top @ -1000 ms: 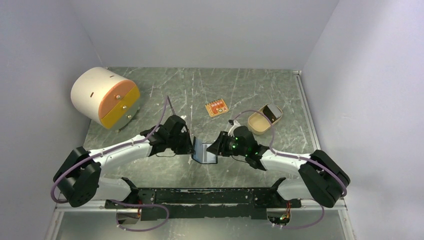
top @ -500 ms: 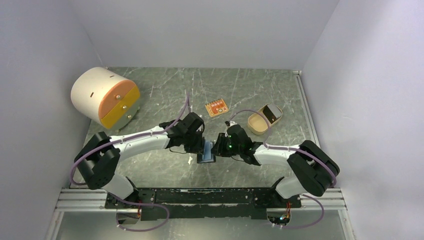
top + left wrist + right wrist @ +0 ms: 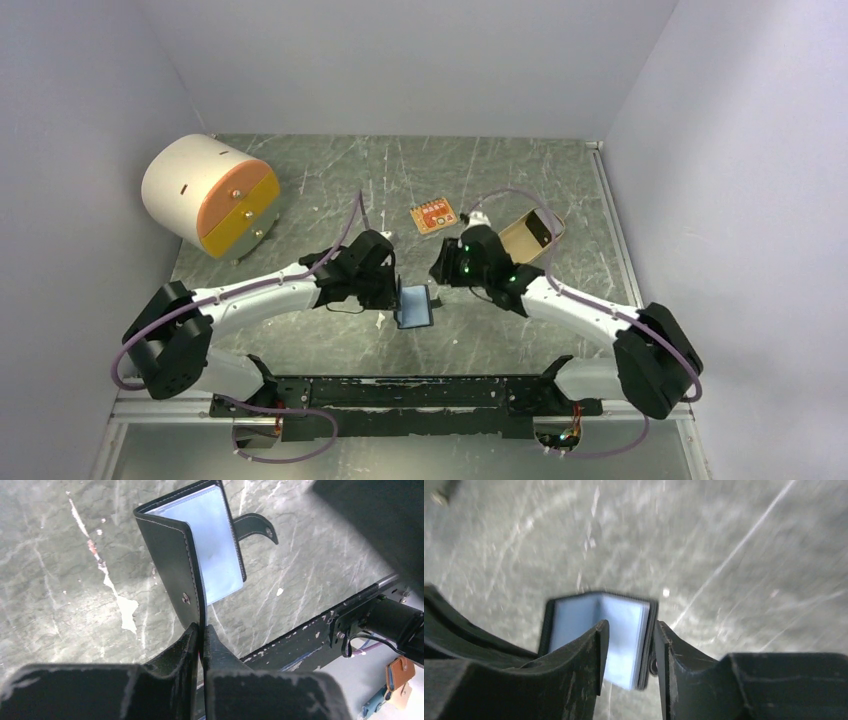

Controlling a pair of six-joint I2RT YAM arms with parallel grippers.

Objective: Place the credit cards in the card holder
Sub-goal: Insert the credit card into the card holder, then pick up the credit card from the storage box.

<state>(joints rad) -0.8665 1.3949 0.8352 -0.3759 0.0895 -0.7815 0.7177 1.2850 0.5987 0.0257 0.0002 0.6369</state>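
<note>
Left wrist view: L gripper (image 3: 201,630) clenched on the cover edge of card holder (image 3: 215,540), propping it open w/ bluish pockets showing. R gripper (image 3: 630,630) jaws apart, empty, near holder. Credit cards (image 3: 537,226) look to sit in tan tray (image 3: 512,240), well apart. Step: holder open, no card in hand. Next: R must fetch a card and line it up w/ a pocket.
</note>
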